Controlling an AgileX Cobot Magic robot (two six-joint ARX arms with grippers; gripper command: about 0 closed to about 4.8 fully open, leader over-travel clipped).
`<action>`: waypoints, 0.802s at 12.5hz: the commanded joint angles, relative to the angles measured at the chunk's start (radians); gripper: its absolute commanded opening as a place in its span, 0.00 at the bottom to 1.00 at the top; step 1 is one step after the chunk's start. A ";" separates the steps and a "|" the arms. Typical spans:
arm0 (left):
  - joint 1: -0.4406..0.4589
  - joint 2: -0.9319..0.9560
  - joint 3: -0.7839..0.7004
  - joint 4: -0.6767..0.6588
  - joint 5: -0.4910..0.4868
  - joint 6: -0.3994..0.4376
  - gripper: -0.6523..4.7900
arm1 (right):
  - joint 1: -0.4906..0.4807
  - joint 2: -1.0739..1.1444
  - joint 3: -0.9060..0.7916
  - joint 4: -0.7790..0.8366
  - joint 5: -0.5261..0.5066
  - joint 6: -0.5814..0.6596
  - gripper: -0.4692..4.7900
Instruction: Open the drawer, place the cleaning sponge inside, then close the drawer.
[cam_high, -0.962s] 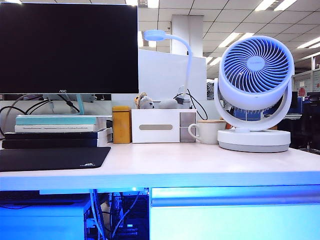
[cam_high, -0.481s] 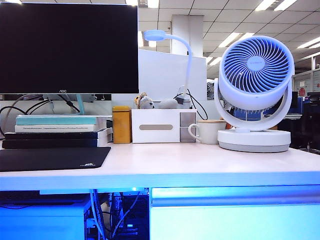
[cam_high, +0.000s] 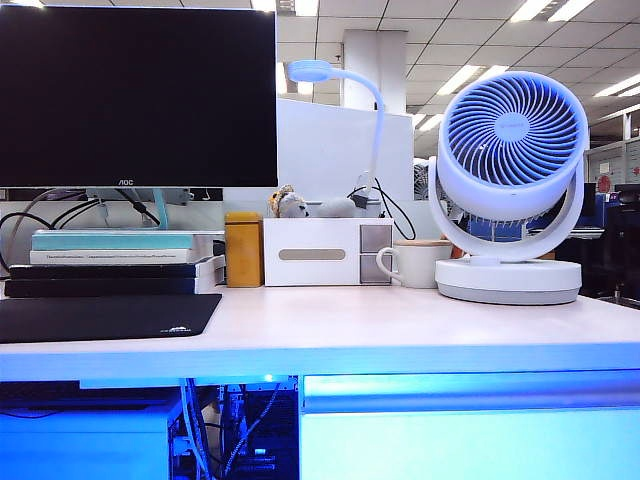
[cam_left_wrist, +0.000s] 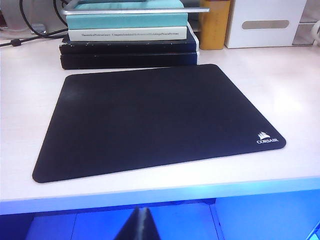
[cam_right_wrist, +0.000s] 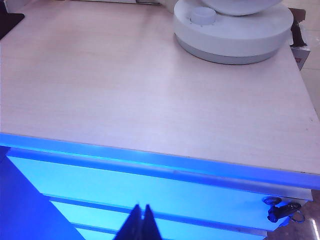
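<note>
The drawer (cam_high: 470, 440) is the wide blue-tinted front under the right half of the desk, shut, with its long lip handle (cam_high: 470, 392) just below the desk edge. The right wrist view shows the same drawer (cam_right_wrist: 150, 182) closed, with further fronts beneath it. My right gripper (cam_right_wrist: 140, 208) is shut and empty, a little above desk height. In front of the desk edge below the black mouse pad (cam_left_wrist: 150, 117), my left gripper (cam_left_wrist: 142, 212) is shut, holding nothing. Neither gripper appears in the exterior view. The cleaning sponge is out of view.
On the desk stand a monitor (cam_high: 137, 95), stacked books (cam_high: 110, 262), an amber container (cam_high: 243, 250), a small white box (cam_high: 325, 252), a mug (cam_high: 413, 264) and a fan (cam_high: 510, 170). A key (cam_right_wrist: 280, 209) sticks out of the drawer unit's right end. Cables (cam_high: 235, 430) hang under the desk.
</note>
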 joint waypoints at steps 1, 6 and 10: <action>0.001 0.001 -0.004 -0.019 0.004 -0.003 0.12 | -0.007 -0.042 -0.040 0.031 0.001 -0.010 0.08; 0.001 0.001 -0.004 -0.018 0.004 -0.003 0.12 | -0.184 -0.234 -0.193 0.106 -0.089 -0.016 0.08; 0.001 -0.002 -0.004 -0.018 0.004 -0.003 0.12 | -0.305 -0.445 -0.193 -0.100 -0.146 0.032 0.08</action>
